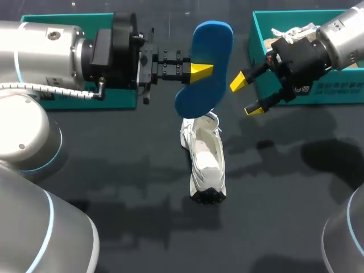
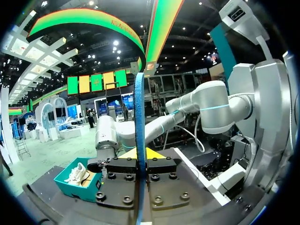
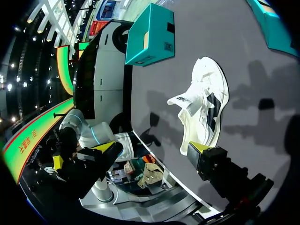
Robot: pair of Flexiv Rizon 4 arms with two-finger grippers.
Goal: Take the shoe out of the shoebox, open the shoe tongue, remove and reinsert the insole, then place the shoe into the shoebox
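My left gripper (image 1: 200,70) is shut on a blue insole (image 1: 206,60), held upright and clear of the table. In the left wrist view the insole (image 2: 139,122) shows edge-on between the fingers of that gripper (image 2: 139,153). A white shoe (image 1: 206,162) lies on the dark table just below the insole, its opening facing up. My right gripper (image 1: 248,95) hangs open to the right of the insole, empty, in front of the teal shoebox (image 1: 257,34). From the right wrist, the shoe (image 3: 204,108) lies ahead of the open gripper (image 3: 154,150).
The teal shoebox at the back right holds a second white shoe (image 1: 293,33); the left wrist view shows this box (image 2: 70,190) too. Another teal box (image 1: 79,99) sits at the back left behind my left arm, also seen from the right wrist (image 3: 150,35).
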